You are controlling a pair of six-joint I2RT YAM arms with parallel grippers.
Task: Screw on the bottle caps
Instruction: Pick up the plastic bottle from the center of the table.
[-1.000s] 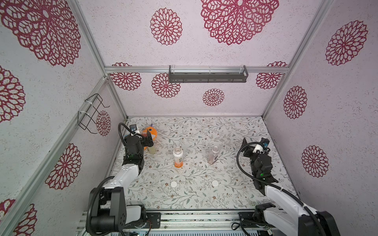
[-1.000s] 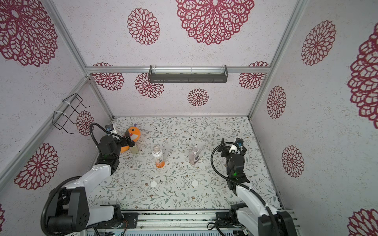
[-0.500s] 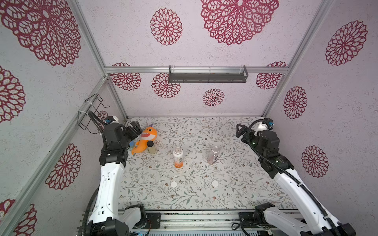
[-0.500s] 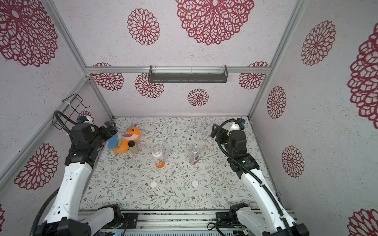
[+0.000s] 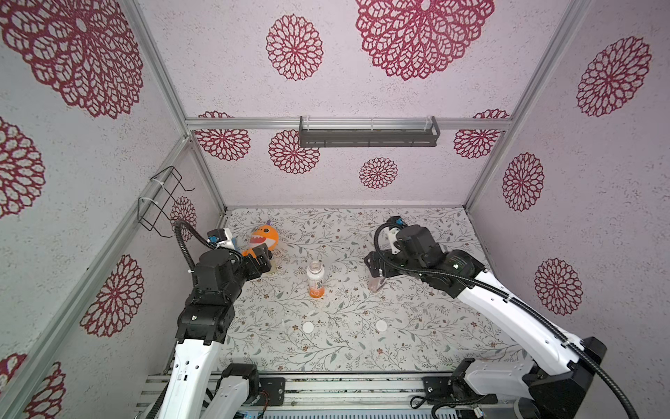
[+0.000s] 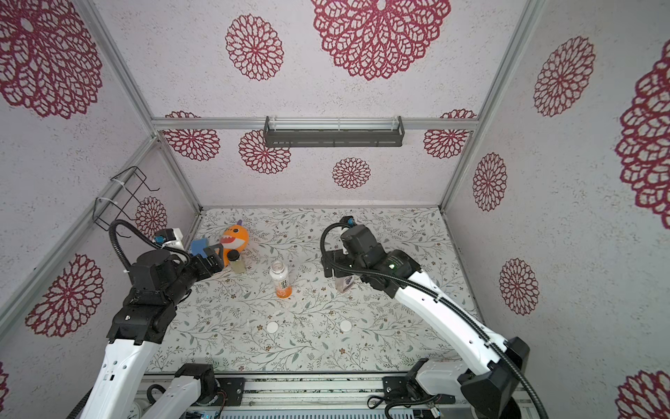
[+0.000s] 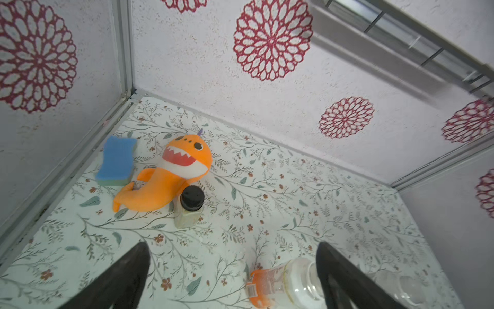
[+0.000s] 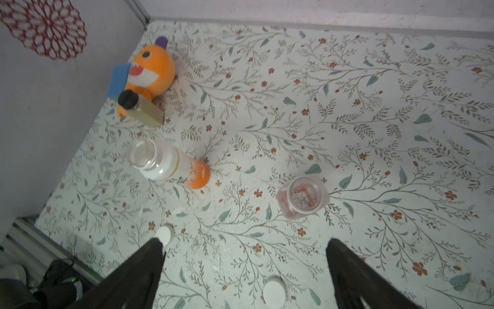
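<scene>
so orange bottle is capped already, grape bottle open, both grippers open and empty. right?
No: the orange bottle is uncapped too; the right wrist view shows its bare mouth, and both caps lie on the mat. Rest holds: grape bottle open, left gripper and right gripper open, empty.

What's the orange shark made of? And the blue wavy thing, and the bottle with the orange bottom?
Orange shark: soft plush fabric by the look, matte and fuzzy. Blue wavy thing: probably foam sponge, dull, with a greenish layer underneath. Bottle with the orange bottom: likely clear, shiny plastic; its neck is see-through.
</scene>
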